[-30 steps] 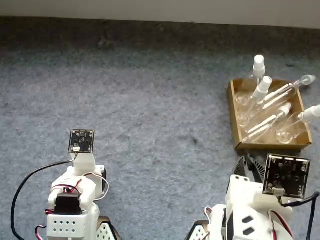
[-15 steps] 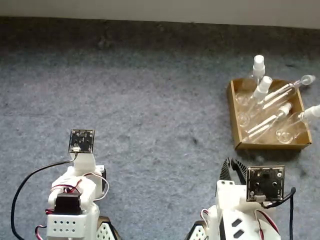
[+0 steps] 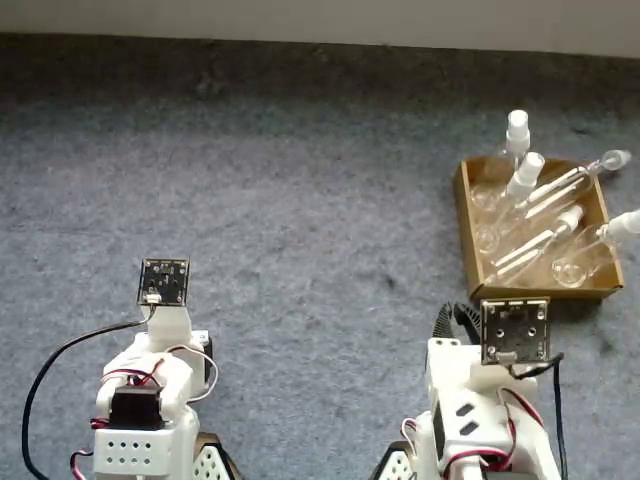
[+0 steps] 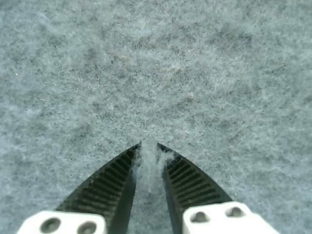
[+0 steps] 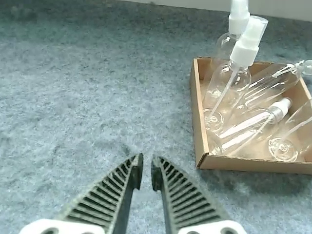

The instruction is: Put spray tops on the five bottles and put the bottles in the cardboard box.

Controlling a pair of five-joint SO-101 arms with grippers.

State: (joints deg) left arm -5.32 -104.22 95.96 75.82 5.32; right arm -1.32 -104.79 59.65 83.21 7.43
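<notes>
High view places the five bottles [image 3: 530,215] inside the cardboard box [image 3: 463,215], each capped with a white spray top [image 3: 527,170]. The bottles are clear, rounded plastic, and thin dip tubes [image 5: 222,92] run down inside them. Two lean with their tops raised over the box's far corner. The other three lie slanted across its floor, and two of those tops poke past the box's rim. The box is a shallow, open tray of brown card with plain cut edges.

Just short of the box's near wall sits the right arm [image 3: 470,420], a white plastic body trailing red and black wires, folded low with its wrist camera board [image 3: 515,330] facing upward. In the right wrist view, the right end effector [image 5: 146,170] points along the table beside the box's near corner. Its two black ribbed fingers [image 5: 117,195] taper to tips drawn almost together, with a thin slit between them, and they grip nothing.

Well apart from the box, off to the left beyond the right arm, the left arm [image 3: 150,400] is folded in a lower pose. The left end effector [image 4: 148,145] points down at the table, its ribbed tips nearly meeting close over the surface, with nothing held between them.

Under everything, the table [image 3: 300,200] is covered with a grey, fuzzy, felt-like mat.
</notes>
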